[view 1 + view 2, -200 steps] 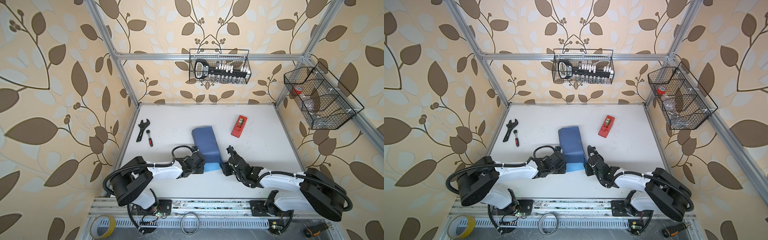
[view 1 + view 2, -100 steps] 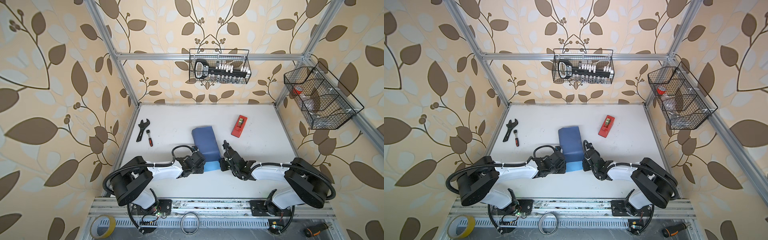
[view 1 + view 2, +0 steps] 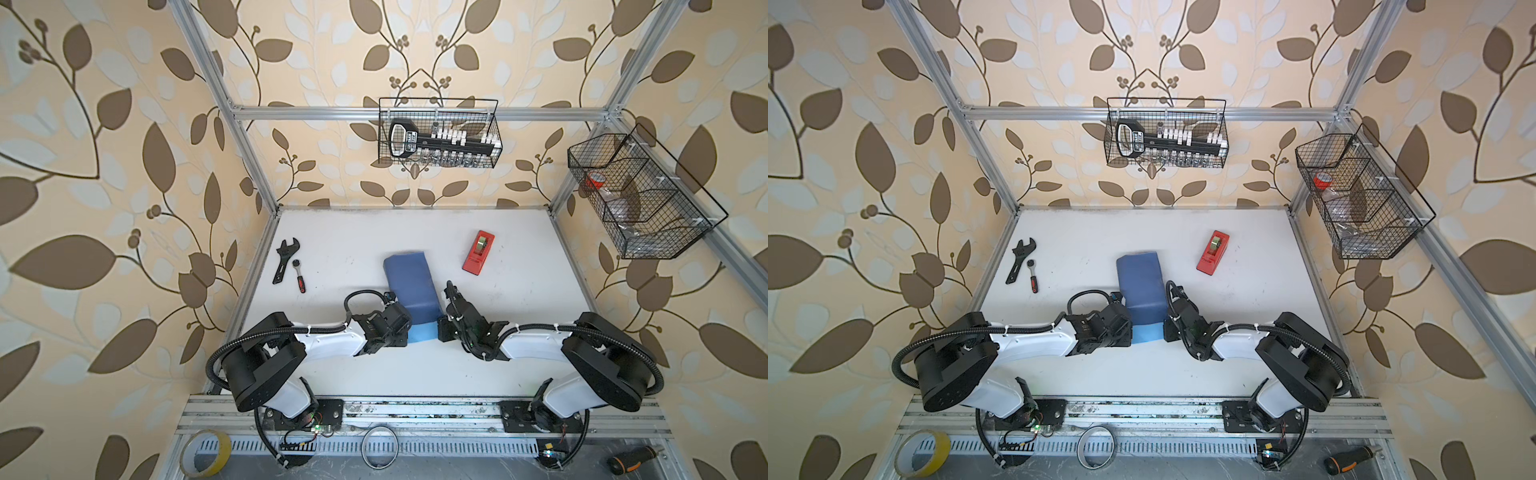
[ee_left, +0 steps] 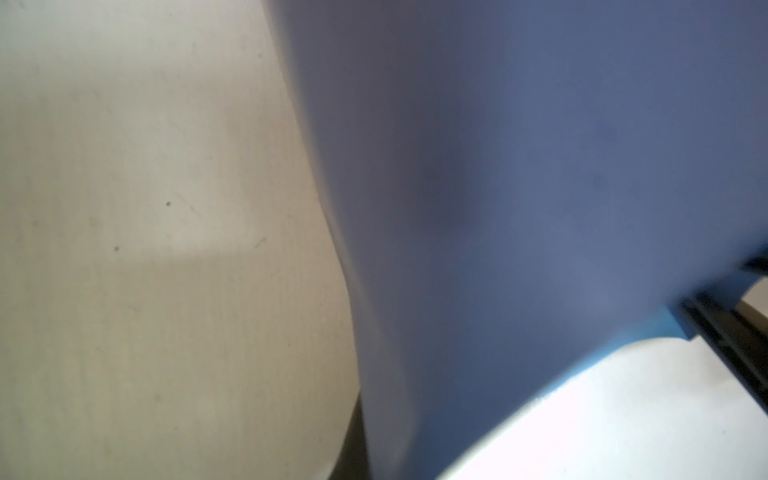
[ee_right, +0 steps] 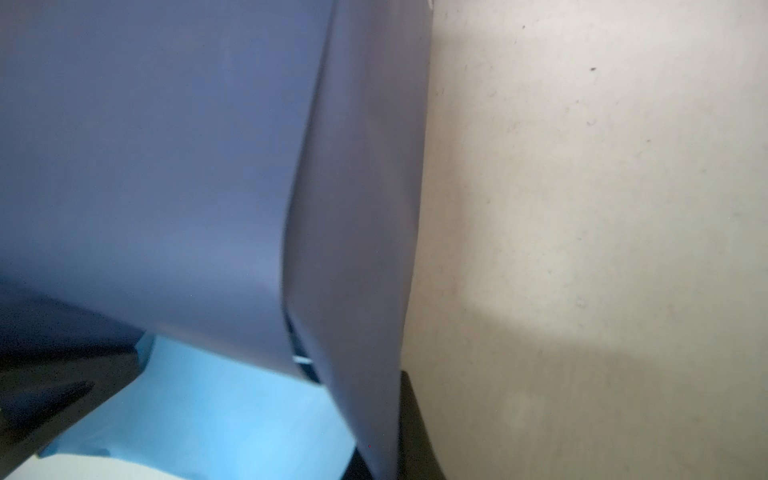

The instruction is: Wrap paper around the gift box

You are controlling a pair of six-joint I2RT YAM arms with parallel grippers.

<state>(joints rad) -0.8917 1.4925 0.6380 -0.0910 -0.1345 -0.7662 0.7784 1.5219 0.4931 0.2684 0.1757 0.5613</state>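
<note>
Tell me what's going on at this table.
Two robot arms are wrapping. The thin two-tone blue paper sheet lies on the white table, folded over into a slate-blue hump, its sky-blue face showing at the near edge. The left end effector and right end effector are each shut on that near edge, one per side. The gift box is hidden, presumably under the fold. A red plastic tape dispenser sits untouched.

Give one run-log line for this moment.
left end effector: shut on paper | right end effector: shut on paper | paper: folded, dark side up | gift box: unseen
</note>
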